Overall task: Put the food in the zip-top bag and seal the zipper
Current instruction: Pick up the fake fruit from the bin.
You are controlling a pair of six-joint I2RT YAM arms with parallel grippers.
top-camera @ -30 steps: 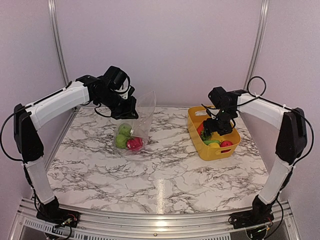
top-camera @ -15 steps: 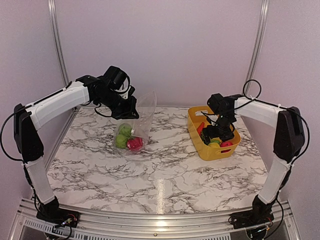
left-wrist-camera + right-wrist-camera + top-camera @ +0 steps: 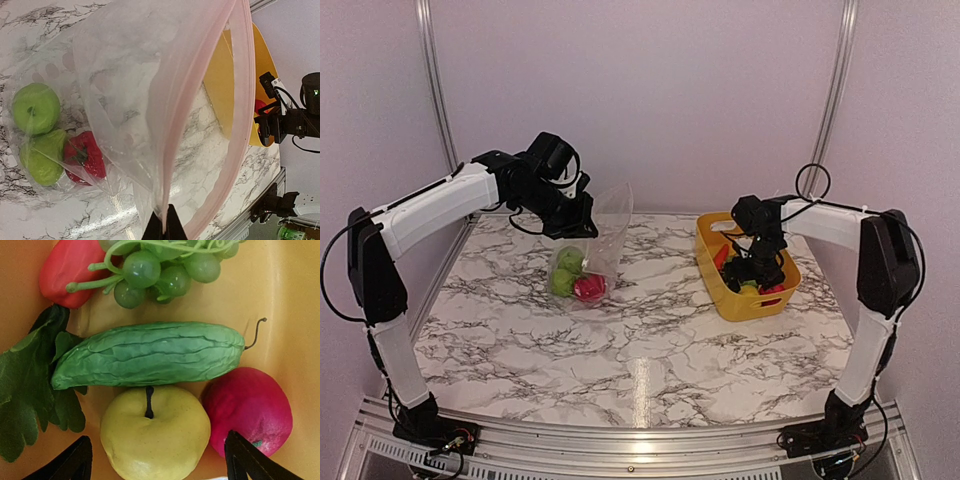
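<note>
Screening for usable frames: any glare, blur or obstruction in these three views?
Top view: sharp, a glare streak on the table. Left wrist: the bag fills the frame, hazing the fruit inside. Right wrist: close, sharp on the cucumber, evenly lit.

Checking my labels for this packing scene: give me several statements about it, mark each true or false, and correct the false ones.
1. The left end effector pinches the bag at its mouth edge. True.
2. The bag holds a red fruit and green ones. True.
3. The right end effector is shut on the cucumber. False: it is open over the yellow apple and holds nothing.
4. The cucumber lies in the bag. False: it lies in the basket.
5. The bag is sealed. False: its zipper gapes apart.
</note>
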